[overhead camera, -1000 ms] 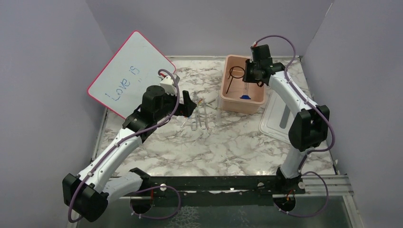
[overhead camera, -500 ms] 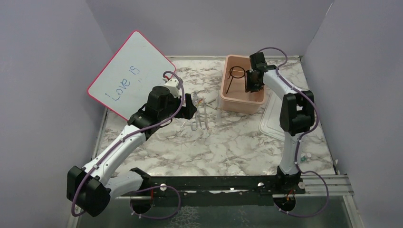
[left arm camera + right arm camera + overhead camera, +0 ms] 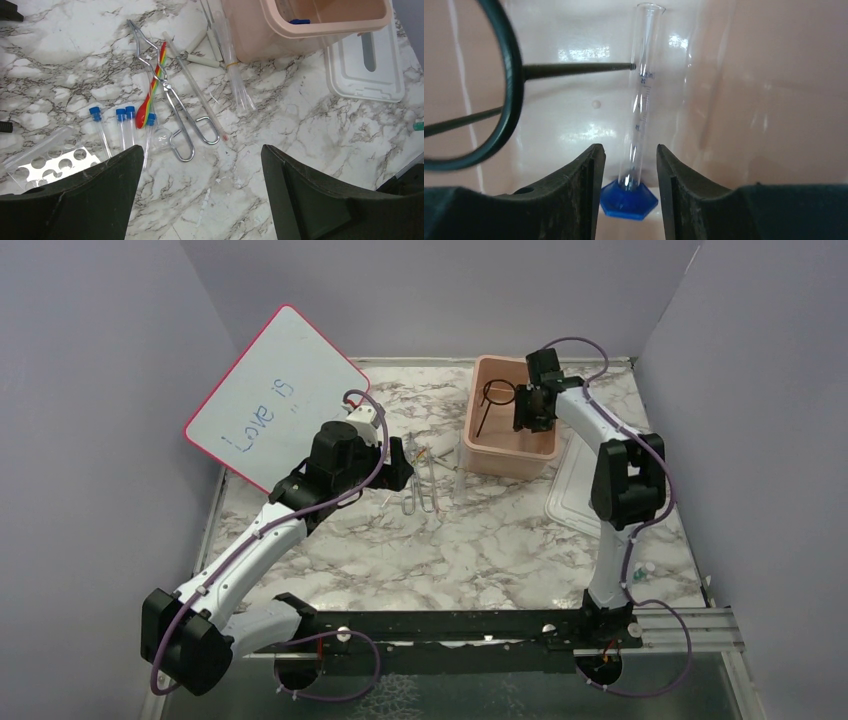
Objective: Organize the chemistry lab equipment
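Note:
In the right wrist view a clear graduated cylinder (image 3: 640, 100) on a blue hexagonal base lies on its side on the floor of the pink tub (image 3: 480, 455). My right gripper (image 3: 626, 172) is open around its lower stem, with a gap on each side. The black wire ring stand (image 3: 510, 95) stands just left of it, also inside the tub (image 3: 774, 100). My left gripper (image 3: 200, 155) hangs open above bare table. Beyond it lie metal tongs (image 3: 172, 107), a red-yellow rod (image 3: 154, 87), blue-capped vials (image 3: 122, 125) and clear tubes (image 3: 235, 75).
The tub's white lid (image 3: 585, 485) lies on the table right of the tub. A pink-rimmed whiteboard (image 3: 275, 395) leans at the back left. A clear holed rack (image 3: 50, 160) lies left of the vials. A thin glass rod (image 3: 197, 92) lies beside the tongs.
My right gripper came down into the tub with the cylinder and its jaws have parted from it. The left arm came down a little, then stayed still.

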Action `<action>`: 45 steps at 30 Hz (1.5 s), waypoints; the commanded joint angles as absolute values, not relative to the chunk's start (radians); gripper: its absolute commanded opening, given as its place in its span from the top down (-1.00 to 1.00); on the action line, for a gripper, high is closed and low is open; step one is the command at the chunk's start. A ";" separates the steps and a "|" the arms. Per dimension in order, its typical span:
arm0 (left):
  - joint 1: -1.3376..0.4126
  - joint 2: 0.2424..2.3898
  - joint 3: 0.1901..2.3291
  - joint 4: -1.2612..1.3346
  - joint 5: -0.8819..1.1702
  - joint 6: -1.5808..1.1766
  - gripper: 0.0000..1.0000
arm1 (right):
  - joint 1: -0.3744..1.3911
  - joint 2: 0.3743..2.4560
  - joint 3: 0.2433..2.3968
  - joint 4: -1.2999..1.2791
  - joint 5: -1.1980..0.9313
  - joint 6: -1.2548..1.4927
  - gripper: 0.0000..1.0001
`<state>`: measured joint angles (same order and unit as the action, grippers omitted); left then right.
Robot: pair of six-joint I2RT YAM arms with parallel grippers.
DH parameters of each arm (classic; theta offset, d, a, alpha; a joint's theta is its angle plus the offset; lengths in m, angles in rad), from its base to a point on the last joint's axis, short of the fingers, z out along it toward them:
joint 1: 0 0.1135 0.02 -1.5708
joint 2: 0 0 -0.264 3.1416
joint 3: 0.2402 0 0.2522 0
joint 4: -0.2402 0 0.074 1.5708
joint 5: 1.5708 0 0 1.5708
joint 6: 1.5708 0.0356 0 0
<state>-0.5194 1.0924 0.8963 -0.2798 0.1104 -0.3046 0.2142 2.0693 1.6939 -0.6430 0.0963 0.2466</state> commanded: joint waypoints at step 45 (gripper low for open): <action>-0.510 0.874 0.840 -0.334 -0.494 -0.397 -0.89 | 0.870 2.175 1.769 -0.554 0.377 0.438 0.15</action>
<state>-0.5182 0.8623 0.8406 -0.3531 -0.4984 -0.3996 0.8688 2.1113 1.7012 -0.4858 0.2821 0.4385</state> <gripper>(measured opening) 0.943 0.439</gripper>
